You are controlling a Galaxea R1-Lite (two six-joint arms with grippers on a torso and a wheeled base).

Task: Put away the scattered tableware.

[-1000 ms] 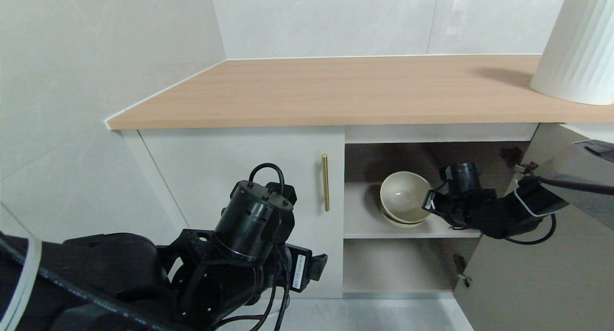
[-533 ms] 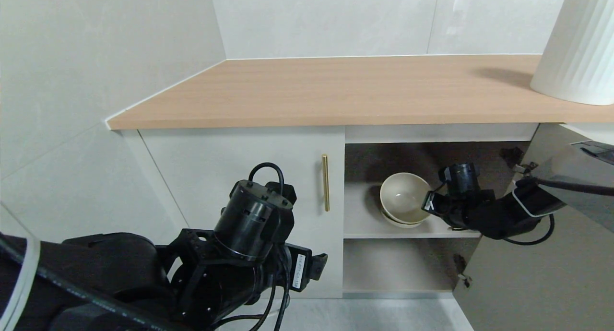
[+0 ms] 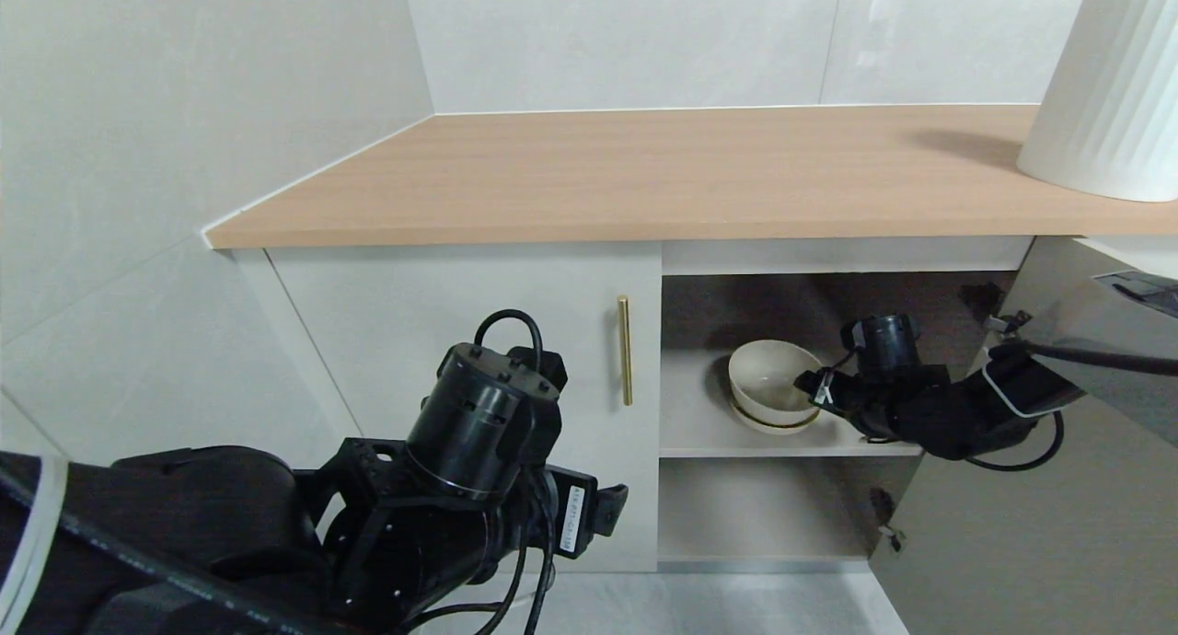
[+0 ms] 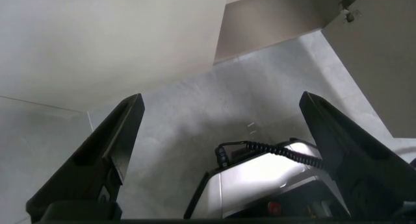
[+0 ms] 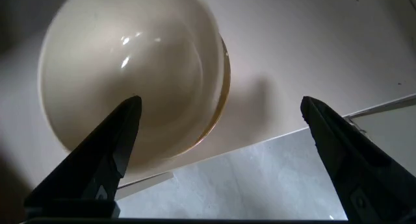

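A cream bowl sits nested in another bowl on the upper shelf of the open cabinet. My right gripper is inside the cabinet at the bowl's right rim. In the right wrist view the bowl lies just beyond the right gripper, which is open, its fingers wide apart and holding nothing. My left gripper hangs low in front of the closed left door, open and empty over the grey floor.
The right cabinet door stands swung open at the right. The left door has a gold handle. A wooden countertop runs above, with a white ribbed vessel at its right end. The lower shelf is bare.
The top bowl has dropped from a tilt to sit level and lower in the bowl beneath. My right gripper has shifted slightly left and down. The left arm barely moved.
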